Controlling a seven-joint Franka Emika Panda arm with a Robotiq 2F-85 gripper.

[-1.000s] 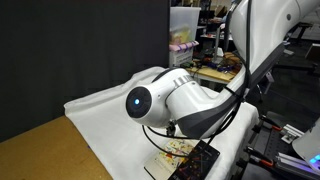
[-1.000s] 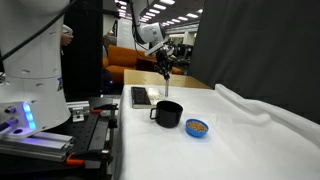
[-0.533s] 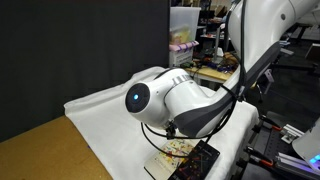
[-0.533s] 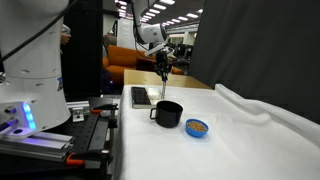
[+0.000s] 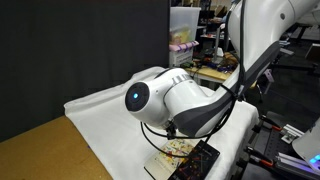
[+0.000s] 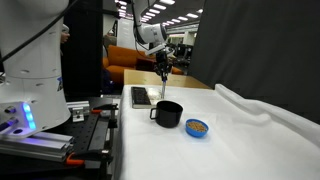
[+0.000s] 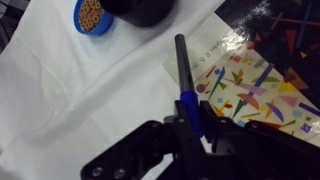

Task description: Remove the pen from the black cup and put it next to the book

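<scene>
The pen (image 7: 190,98) is clamped between the fingers (image 7: 172,138) of the gripper (image 7: 196,128), which are closed tightly on its blue lower part, so that its darker shaft is seen pointing straight out beyond the fingertips. In the wrist view the free end of the pen is seen against the white cloth (image 7: 90,90), outside the black cup (image 7: 140,10), which lies further ahead of the fingertips. A small blue dish (image 7: 89,16) with brown contents is seen just beside the cup, ahead of the fingers and off to one side. The book (image 7: 245,92) is spread to the other side of the fingers, its cream pictured panel just beside the pen and its glossy black panel beyond that. In an exterior view the gripper (image 6: 164,68) is held in the air beyond the cup (image 6: 168,113), with the book (image 6: 140,96) lying flat near it. How far the pen tip is raised above the cloth cannot be told.
</scene>
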